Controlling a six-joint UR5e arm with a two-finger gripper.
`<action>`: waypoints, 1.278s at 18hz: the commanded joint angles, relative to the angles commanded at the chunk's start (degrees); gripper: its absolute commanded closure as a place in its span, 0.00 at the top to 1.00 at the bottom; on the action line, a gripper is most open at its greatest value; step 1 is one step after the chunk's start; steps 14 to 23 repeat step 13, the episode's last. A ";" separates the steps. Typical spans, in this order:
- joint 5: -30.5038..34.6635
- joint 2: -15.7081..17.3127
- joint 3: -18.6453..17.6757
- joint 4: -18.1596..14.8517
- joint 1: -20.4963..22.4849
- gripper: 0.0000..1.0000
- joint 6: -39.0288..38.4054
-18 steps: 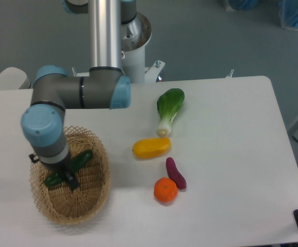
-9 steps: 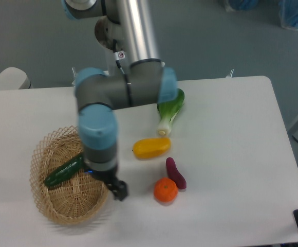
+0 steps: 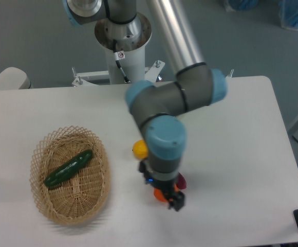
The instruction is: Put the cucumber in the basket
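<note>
One cucumber [image 3: 68,168] lies in the basket [image 3: 41,204]; the hand [image 3: 175,200], perhaps empty, grip state unclear

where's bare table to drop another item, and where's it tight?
Free: the wide right side of the table, between the arm and the right edge, and the strip along the back edge behind the basket. Also the front edge right of the basket. Tight: under the gripper, where the orange, purple vegetable and yellow vegetable cluster. The basket holds the cucumber.

Cucumber [image 3: 68,168] lies diagonal in basket [image 3: 42,205]; claw [image 3: 174,199] well apart, over table [image 3: 241,128].
</note>
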 joint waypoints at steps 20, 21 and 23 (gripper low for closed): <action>3.87 -2.73 -0.08 0.61 2.47 1.00 7.92; 3.87 -2.73 -0.08 0.61 2.47 1.00 7.92; 3.87 -2.73 -0.08 0.61 2.47 1.00 7.92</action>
